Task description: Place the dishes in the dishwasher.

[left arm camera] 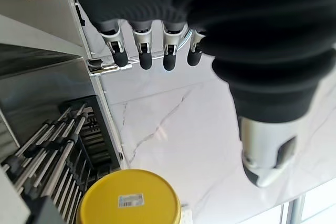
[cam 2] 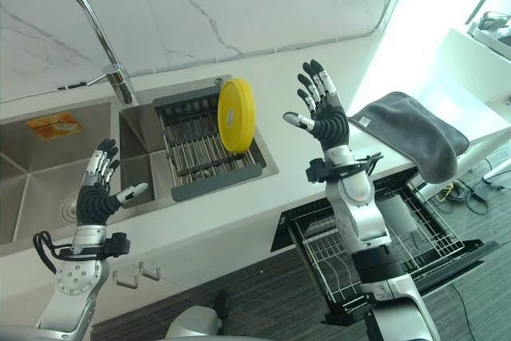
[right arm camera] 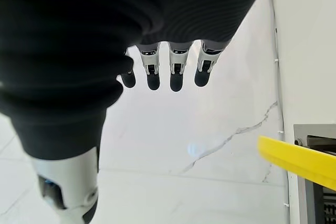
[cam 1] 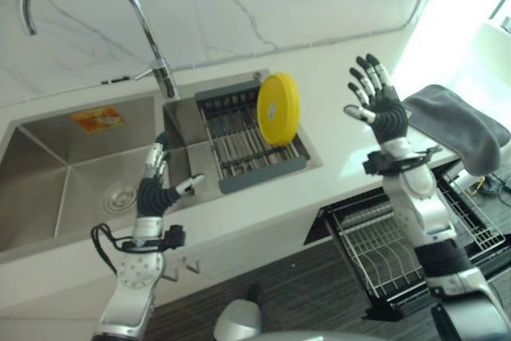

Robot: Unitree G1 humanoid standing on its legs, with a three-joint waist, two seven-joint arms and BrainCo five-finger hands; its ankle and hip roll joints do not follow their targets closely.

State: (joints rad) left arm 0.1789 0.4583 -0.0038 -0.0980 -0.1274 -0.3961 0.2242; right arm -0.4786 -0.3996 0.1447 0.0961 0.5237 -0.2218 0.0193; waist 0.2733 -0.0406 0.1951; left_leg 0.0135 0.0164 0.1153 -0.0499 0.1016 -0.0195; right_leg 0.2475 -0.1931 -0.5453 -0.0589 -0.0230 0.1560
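Note:
A yellow plate (cam 1: pixel 279 108) stands on edge in the grey drying rack (cam 1: pixel 247 145) set in the sink's right basin; it also shows as the yellow plate (left arm camera: pixel 129 200). My right hand (cam 1: pixel 377 100) is raised above the counter to the right of the plate, fingers straight and spread, holding nothing. My left hand (cam 1: pixel 156 184) hovers over the sink's front edge, left of the rack, fingers straight and empty. The open dishwasher's lower wire rack (cam 1: pixel 391 247) is pulled out below the counter at the right.
A curved chrome faucet (cam 1: pixel 96 5) rises behind the sink. The left basin (cam 1: pixel 72 181) holds a drain and an orange sticker. A grey towel (cam 1: pixel 461 125) lies draped on the counter at the right. A marble wall backs the counter.

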